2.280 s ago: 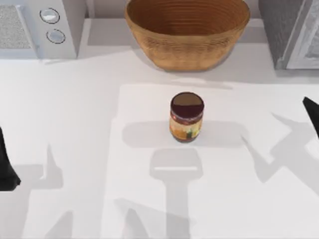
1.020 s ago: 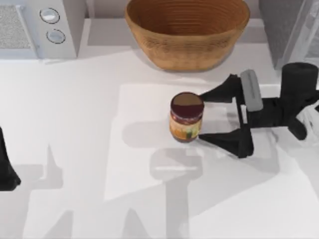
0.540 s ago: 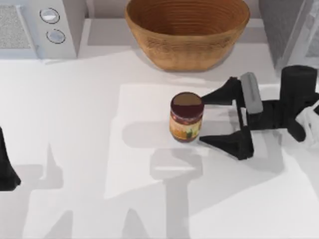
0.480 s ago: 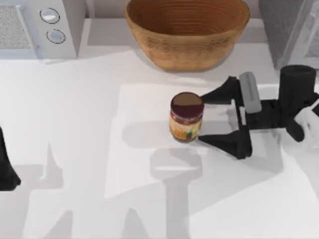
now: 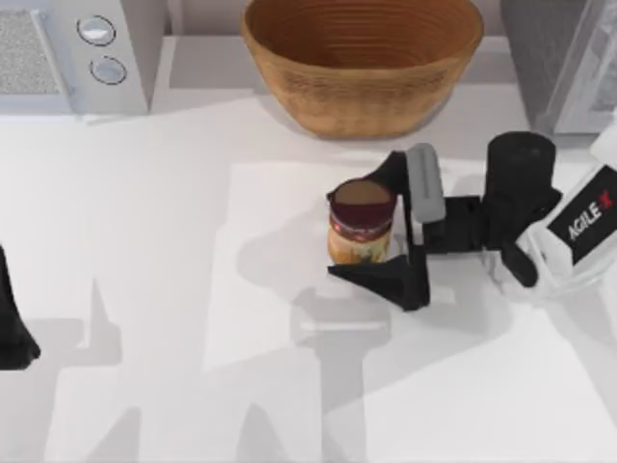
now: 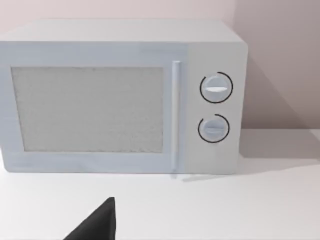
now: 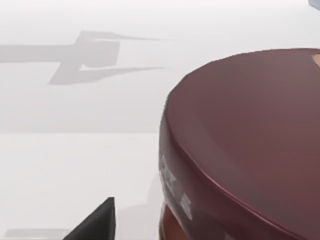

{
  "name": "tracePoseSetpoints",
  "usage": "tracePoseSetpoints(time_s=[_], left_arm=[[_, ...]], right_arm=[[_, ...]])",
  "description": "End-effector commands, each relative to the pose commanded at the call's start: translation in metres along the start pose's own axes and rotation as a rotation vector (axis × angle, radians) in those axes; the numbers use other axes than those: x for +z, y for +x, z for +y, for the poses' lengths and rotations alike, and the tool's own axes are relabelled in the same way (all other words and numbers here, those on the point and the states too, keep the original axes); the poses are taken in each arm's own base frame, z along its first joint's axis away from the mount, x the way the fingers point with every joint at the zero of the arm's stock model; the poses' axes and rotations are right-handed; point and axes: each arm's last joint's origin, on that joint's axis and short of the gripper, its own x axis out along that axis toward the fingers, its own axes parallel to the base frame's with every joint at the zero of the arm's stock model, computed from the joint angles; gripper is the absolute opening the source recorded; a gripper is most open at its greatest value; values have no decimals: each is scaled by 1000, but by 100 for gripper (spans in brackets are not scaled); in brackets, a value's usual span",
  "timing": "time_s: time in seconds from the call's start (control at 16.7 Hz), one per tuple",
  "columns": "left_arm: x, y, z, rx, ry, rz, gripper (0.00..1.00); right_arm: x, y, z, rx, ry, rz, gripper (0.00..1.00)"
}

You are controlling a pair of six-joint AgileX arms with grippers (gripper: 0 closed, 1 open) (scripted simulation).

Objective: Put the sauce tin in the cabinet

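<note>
Sauce tin [image 5: 362, 225]: upright mid-table, in front of the basket [image 5: 362, 60].
Right gripper [image 5: 368, 224]: fingers spread, one on each side of the tin.
Left arm [image 5: 13, 323]: parked at the table's left edge.
Cabinet [image 5: 564, 58]: back right corner.

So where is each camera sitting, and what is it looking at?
Top view: above the table, looking down at the tin, basket and right hand.
Left wrist view: on the left arm, facing the microwave; one dark finger shows.
Right wrist view: on the right arm, close against the tin.
Top and right wrist views share the tin.
</note>
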Motion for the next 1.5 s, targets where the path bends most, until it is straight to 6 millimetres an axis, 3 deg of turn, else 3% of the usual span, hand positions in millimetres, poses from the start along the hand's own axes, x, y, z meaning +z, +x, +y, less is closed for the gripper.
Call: tracePoseSetpoints(time_s=[0.18, 0.96, 1.5], left_arm=[[0, 0, 0, 0, 0, 0, 100], [0, 0, 0, 0, 0, 0, 100], [0, 0, 0, 0, 0, 0, 100]], right_arm=[[0, 0, 0, 0, 0, 0, 100], [0, 0, 0, 0, 0, 0, 2], [0, -1, -1, -3, 1, 0, 0]])
